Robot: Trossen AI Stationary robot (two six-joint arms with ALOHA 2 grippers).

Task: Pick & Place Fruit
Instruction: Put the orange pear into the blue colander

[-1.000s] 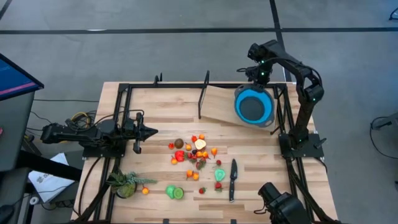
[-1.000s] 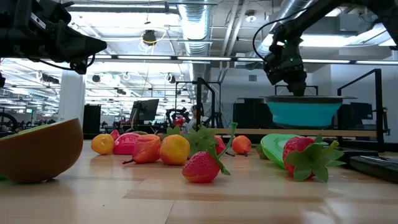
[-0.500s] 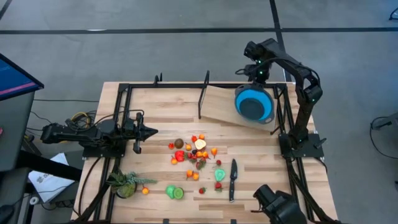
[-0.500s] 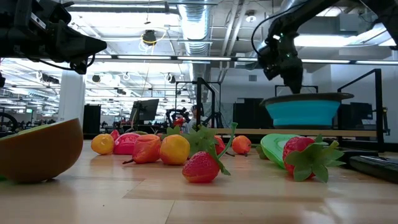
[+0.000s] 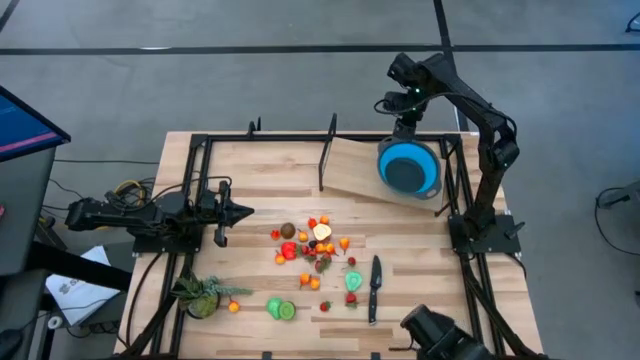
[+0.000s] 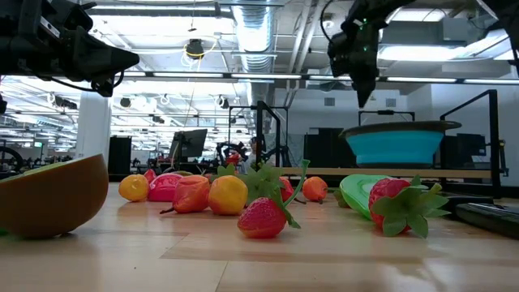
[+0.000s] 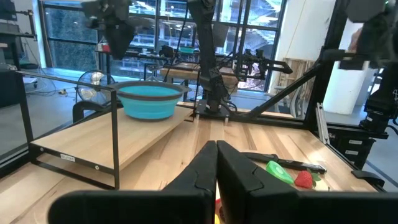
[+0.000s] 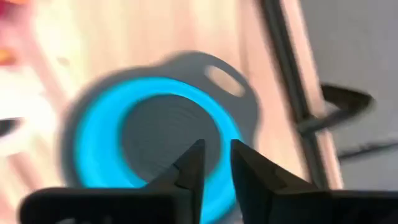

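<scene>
Risen clear of the blue bowl (image 5: 408,169), the right gripper (image 5: 405,108) hangs above its far rim, fingers narrowly parted and empty; its view is blurred. Fruit (image 5: 312,245) lies clustered mid-tabletop (image 5: 260,185). Left gripper (image 5: 240,211) waits closed at the left.

Both arms are matte black, built of chunky jointed segments with thin dark cables trailing along them. The right arm (image 5: 480,120) shows a small green light near its wrist. Each ends in two tapered black fingers (image 7: 239,177).
</scene>
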